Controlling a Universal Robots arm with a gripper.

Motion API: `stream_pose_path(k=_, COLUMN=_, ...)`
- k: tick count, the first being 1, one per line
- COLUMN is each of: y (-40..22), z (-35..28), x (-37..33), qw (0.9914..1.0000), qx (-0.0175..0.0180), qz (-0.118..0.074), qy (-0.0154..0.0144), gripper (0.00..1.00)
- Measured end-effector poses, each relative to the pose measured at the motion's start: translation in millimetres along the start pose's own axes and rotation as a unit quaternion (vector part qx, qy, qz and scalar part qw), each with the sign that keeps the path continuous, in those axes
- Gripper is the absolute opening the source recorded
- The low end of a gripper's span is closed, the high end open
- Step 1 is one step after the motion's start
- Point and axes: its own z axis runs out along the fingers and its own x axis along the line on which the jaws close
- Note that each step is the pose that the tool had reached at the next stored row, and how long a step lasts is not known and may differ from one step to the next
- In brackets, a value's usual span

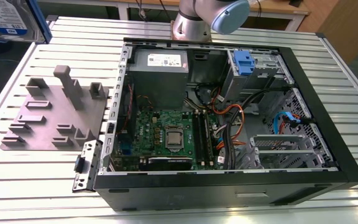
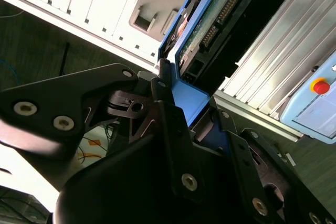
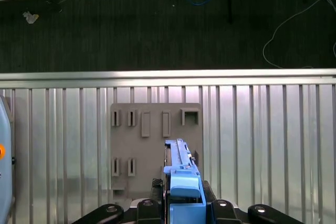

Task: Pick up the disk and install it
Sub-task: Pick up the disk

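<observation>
Exterior view: open computer case (image 1: 229,179) on slatted table (image 1: 353,205), holding motherboard (image 1: 166,126), power supply (image 1: 160,70) and cables (image 1: 229,116); disk (image 1: 8,18) raised at the exterior view's upper left. Second wrist view: gripper (image 2: 186,98) clamped on disk's blue frame. First wrist view: disk edge-on above grey fixture plate (image 3: 136,145).

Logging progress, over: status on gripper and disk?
Gripper shut on the disk. Disk aloft over grey fixture, not yet in case. Cables lie near drive bay.
</observation>
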Motion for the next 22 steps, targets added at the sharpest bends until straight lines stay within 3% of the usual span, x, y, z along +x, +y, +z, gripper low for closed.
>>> stream_pose_path(k=22, y=-5.0, z=0.0, x=-0.1, qw=1.0, qx=0.0, qz=0.0, qy=0.0, gripper=0.37)
